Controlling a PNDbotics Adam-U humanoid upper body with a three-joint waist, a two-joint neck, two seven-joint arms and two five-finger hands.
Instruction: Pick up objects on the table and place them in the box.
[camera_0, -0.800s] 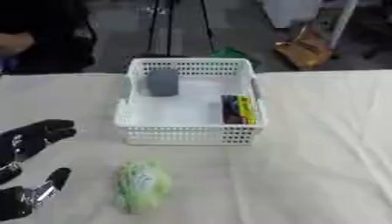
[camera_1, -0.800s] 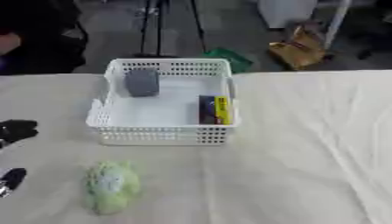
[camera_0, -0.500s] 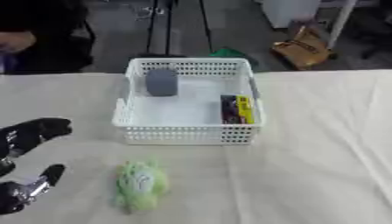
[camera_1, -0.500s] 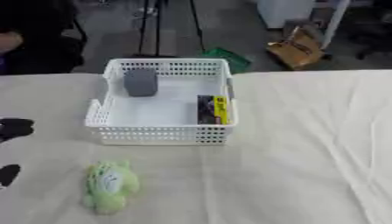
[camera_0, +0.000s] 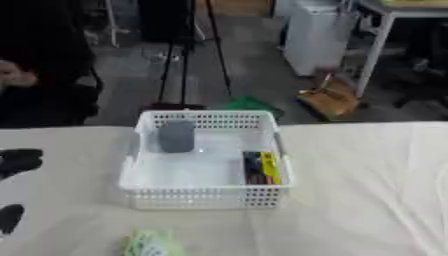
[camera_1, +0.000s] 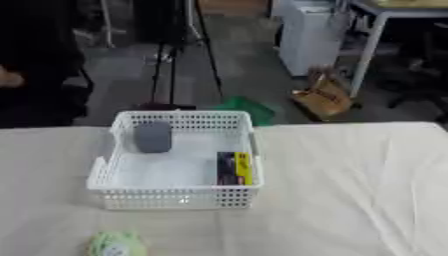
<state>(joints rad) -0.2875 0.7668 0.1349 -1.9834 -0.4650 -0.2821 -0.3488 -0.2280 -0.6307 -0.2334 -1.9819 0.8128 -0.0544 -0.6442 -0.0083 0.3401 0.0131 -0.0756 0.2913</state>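
Note:
A white mesh basket (camera_0: 203, 196) stands in the middle of the cloth-covered table. Inside it lie a grey block (camera_0: 176, 136) at the back left and a black-and-yellow packet (camera_0: 261, 167) along the right wall. A pale green soft toy (camera_1: 115, 245) lies on the cloth in front of the basket's left corner, cut off by the bottom edge. My left hand (camera_0: 17, 161) shows at the far left edge, open and holding nothing, well apart from the toy and the basket. My right hand is out of sight.
Beyond the table's far edge are a tripod (camera_0: 179, 55), a green thing on the floor (camera_0: 251, 104), a brown bag (camera_0: 328, 99) and a white cabinet (camera_0: 315, 37). Bare cloth (camera_0: 367, 190) stretches right of the basket.
The camera has tilted up, so the basket and toy sit lower in the picture. My left hand has drawn back toward the left edge and shows less.

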